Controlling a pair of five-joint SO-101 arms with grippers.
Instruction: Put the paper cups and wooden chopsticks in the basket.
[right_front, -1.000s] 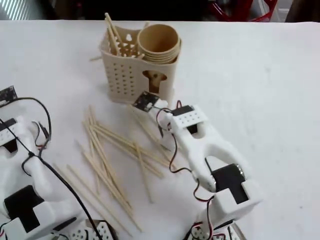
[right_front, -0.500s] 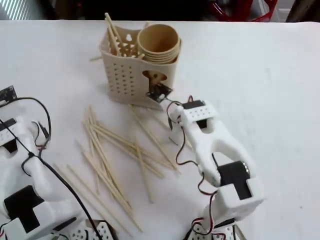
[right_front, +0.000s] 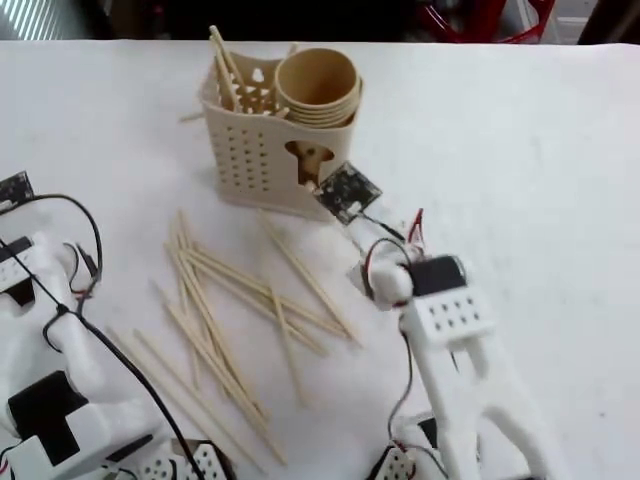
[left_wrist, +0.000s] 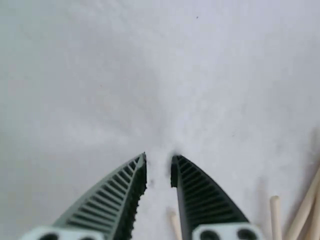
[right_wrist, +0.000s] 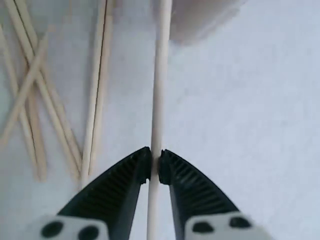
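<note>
The perforated cream basket (right_front: 262, 160) stands at the back of the table with a stack of paper cups (right_front: 318, 82) and a few wooden chopsticks (right_front: 227, 66) inside. Many loose chopsticks (right_front: 225, 305) lie fanned out in front of it. My right arm (right_front: 440, 310) is just right of the pile, its wrist board close to the basket's front corner. In the right wrist view my right gripper (right_wrist: 154, 162) is shut on one chopstick (right_wrist: 161, 90) that points toward the basket's corner (right_wrist: 200, 20). My left gripper (left_wrist: 158, 165) hovers over bare table, fingers nearly together, holding nothing.
My left arm (right_front: 45, 330) and its black cable sit at the table's left front edge. Chopstick ends (left_wrist: 300, 210) lie close beside the left gripper. White tabletop stretches to the right of the basket and the right arm.
My right arm has swung to the right and drawn back from the middle of the pile, its wrist board shifting from the basket's front to its right corner. The left arm stayed still.
</note>
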